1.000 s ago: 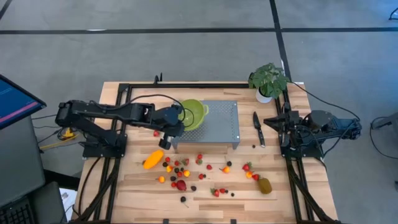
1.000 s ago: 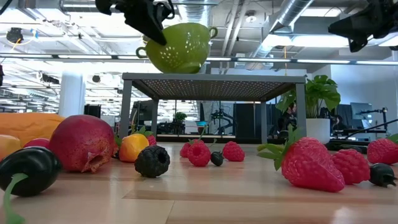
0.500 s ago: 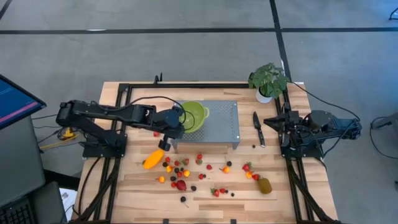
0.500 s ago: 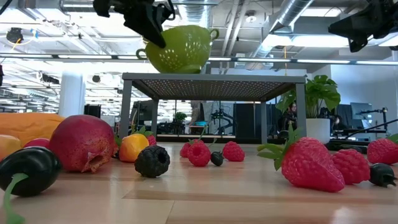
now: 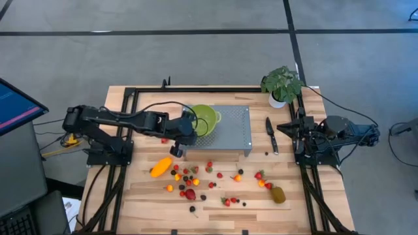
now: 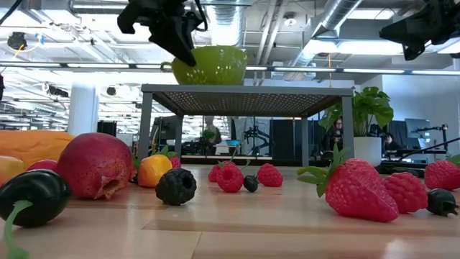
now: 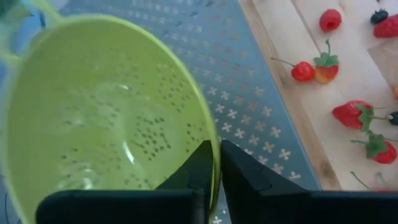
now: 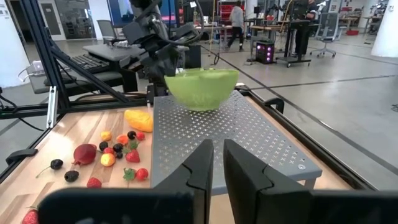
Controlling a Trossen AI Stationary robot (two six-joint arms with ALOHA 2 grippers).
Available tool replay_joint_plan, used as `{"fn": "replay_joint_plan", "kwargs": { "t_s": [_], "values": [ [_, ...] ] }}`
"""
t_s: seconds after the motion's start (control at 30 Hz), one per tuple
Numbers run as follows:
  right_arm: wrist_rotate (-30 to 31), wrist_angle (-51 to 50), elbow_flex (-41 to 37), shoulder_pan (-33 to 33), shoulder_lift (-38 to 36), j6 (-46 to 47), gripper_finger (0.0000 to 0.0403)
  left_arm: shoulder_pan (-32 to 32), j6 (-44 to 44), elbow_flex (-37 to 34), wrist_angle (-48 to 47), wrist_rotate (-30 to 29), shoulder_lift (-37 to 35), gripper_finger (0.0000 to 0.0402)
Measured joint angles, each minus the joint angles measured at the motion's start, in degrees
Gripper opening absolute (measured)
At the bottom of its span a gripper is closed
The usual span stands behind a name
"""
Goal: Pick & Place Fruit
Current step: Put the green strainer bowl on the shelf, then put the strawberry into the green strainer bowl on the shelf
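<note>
Tabletop fruit below left hand

- Table-height view: long orange fruit cut off at the left edge.
- Overhead: berries too small to tell apart.
- Bowl cropped in the left wrist view.

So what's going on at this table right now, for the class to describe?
The left gripper pinches the rim of a green colander, which sits on a perforated metal stand. The right gripper waits at the table's right side, beside a knife and a potted plant. The fruit, berries and bigger pieces, lies scattered on the wooden table, none in the colander yet.
</note>
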Motion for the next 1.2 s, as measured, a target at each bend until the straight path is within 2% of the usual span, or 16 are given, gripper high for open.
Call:
{"fn": "replay_joint_plan", "kwargs": {
  "t_s": [0.3, 0.43, 0.57, 0.77, 0.93, 1.2],
  "values": [
    [0.0, 0.02, 0.0, -0.01, 0.0, 0.0, 0.0033, -0.01, 0.0, -0.02, 1.19, -0.45, -1.51, 0.0119],
    [0.0, -0.01, 0.0, 0.0, 0.0, 0.0, 0.0033, -0.52, -0.17, -0.02, 1.16, -4.08, -4.86, 0.0147],
    [0.0, -0.01, 0.0, -0.01, -0.02, 0.0, 0.0033, -1.32, -2.96, -0.01, 1.22, -4.74, -10.25, 0.0166],
    [0.0, -0.02, 0.0, -0.01, -0.02, 0.0, 0.0033, -2.69, -15.93, 0.0, -0.67, -3.94, -19.13, 0.0176],
    [0.02, -0.15, 0.0, 0.01, 0.0, 0.0, 0.0033, -3.41, -26.3, -0.83, -7.91, -2.74, -25.14, 0.0175],
    [0.01, -0.22, 0.0, -0.01, -0.02, 0.0, 0.0033, -3.56, -34.73, -15.95, -9.13, -2.33, -34.52, 0.0155]
  ]
}}
